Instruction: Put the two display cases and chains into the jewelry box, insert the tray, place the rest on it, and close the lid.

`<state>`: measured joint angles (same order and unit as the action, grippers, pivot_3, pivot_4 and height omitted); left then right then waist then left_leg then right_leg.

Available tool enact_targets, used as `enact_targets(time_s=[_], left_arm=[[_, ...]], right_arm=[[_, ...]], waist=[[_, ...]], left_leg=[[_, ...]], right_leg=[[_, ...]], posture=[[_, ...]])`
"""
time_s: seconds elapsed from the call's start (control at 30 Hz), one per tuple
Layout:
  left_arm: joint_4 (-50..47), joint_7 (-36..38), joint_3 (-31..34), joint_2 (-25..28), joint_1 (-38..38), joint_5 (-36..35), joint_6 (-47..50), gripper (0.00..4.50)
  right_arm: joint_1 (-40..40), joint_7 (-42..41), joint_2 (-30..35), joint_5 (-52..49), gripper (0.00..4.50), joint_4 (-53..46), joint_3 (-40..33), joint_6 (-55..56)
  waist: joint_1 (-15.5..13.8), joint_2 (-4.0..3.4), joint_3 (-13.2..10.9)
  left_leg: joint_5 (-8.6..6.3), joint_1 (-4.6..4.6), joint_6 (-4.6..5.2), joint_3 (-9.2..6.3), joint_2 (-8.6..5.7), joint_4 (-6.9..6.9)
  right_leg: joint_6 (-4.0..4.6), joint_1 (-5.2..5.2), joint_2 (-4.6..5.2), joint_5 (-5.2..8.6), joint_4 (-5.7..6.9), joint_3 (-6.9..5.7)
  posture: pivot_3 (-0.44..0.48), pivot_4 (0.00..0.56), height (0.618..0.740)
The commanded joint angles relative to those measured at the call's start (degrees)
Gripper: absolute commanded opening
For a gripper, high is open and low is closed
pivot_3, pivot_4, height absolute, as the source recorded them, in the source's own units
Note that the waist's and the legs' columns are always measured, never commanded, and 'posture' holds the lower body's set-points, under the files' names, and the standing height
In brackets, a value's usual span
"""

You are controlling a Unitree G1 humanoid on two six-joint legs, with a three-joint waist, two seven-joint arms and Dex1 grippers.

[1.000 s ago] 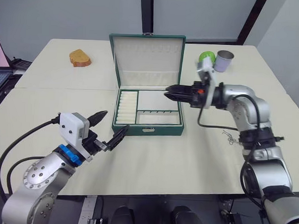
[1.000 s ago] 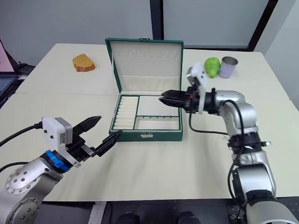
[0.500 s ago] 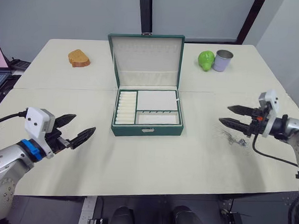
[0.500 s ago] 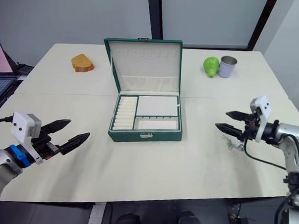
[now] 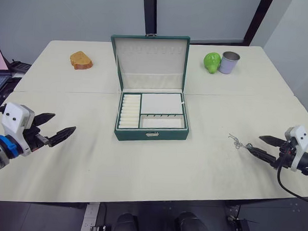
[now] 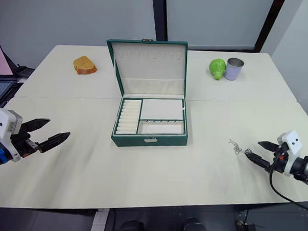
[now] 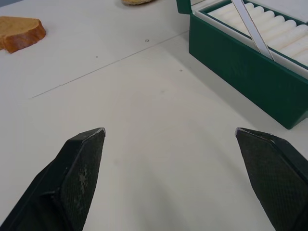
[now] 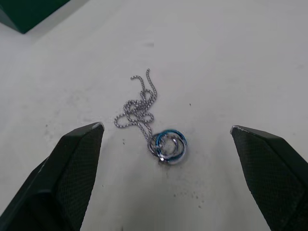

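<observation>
Box (image 5: 152, 133) at table centre, lid (image 5: 151, 61) raised upright at the back, cream lining showing. Tray (image 5: 152, 111) seated inside, flush with the rim: ring-roll strip on the robot's left, a large plain compartment at the back right, a narrower one along the front right; all look bare. Chain (image 8: 150, 121) loose on the table (image 5: 157, 167), well to the right of the box, a small heap with a ringed pendant touching it. Right gripper (image 5: 264, 146) low near the right edge, jaws wide apart, tips just beside the chain and holding nothing; chain lying between the fingers (image 8: 72, 173) in the wrist view. Left gripper (image 5: 52, 127) near the left edge, well apart from the box, jaws likewise spread and empty. Bread slice (image 5: 81, 60) far back left; green pear (image 5: 212, 62) and tin cup (image 5: 229, 62) touching, far back right. Wide bare tabletop in front of the box and on both flanks.
</observation>
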<state>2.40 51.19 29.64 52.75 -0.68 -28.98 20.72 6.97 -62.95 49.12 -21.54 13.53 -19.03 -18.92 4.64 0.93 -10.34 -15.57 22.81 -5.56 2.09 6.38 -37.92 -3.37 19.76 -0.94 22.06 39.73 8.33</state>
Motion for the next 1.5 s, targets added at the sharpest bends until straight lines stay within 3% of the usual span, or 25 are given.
enact_targets(time_s=[0.03, 0.6, 0.8, 0.97, 1.2, 1.5], left_arm=[[0.3, 0.49, 2.05, 0.53, -0.31, 0.69, -1.46, 4.5], [-2.78, -0.5, 2.55, -1.46, -2.57, 0.21, 0.29, 4.5], [-11.72, -0.7, 1.05, -1.75, -2.86, -3.37, 5.16, 4.5], [-19.91, -1.06, -2.73, -1.75, 1.75, -6.98, 9.83, 4.5], [-28.44, -1.57, -18.09, -6.48, 15.65, -10.92, 14.99, 4.5], [-25.9, 4.92, -35.4, -15.75, 28.66, -7.7, 12.19, 4.5]], right_arm=[[-0.27, 1.02, 0.48, -0.91, 4.49, 0.09, -2.55, 1.42], [1.29, 1.43, 0.7, -1.28, 4.49, 2.45, -2.13, 1.65], [2.84, 1.05, 0.48, -5.28, 4.49, -1.27, -2.81, -2.67], [2.92, 1.27, 0.75, -9.42, 4.49, -9.08, -2.03, -8.59], [3.17, 4.6, -1.75, -8.16, 4.49, -13.59, 1.43, -9.3], [-0.8, 7.65, -2.58, -0.37, 4.49, -12.17, 4.58, -1.3]], waist=[[0.0, 0.0, 0.0], [-0.01, 0.0, 0.0], [-0.11, 0.0, 0.0], [-0.51, 0.0, 0.01], [-1.64, 0.01, 0.02], [-2.16, 0.01, 0.02]], left_leg=[[0.0, 0.0, 0.0, 0.0, 0.0, 0.0], [0.0, -0.01, 0.0, -0.01, 0.0, -0.02], [0.0, -0.01, 0.0, -0.04, 0.0, -0.04], [0.0, -0.01, 0.0, -0.08, 0.0, -0.07], [0.0, 0.01, 0.0, -0.1, -0.03, -0.17], [0.0, 0.02, 0.0, -0.15, -0.1, -0.22]], right_leg=[[0.0, 0.0, 0.0, 0.0, 0.0, 0.0], [0.0, -0.05, 0.01, 0.0, 0.02, -0.02], [0.0, -0.11, 0.02, 0.0, 0.03, -0.05], [0.0, -0.14, 0.01, 0.0, 0.06, -0.06], [-0.02, -0.17, 0.01, -0.01, 0.06, -0.06], [-0.02, -0.2, 0.01, -0.01, 0.06, -0.06]], posture=[[0.0, 0.15, 0.74], [0.0, 0.15, 0.74], [0.0, 0.15, 0.74], [0.0, 0.15, 0.74], [0.0, 0.15, 0.74], [0.0, 0.15, 0.74]])
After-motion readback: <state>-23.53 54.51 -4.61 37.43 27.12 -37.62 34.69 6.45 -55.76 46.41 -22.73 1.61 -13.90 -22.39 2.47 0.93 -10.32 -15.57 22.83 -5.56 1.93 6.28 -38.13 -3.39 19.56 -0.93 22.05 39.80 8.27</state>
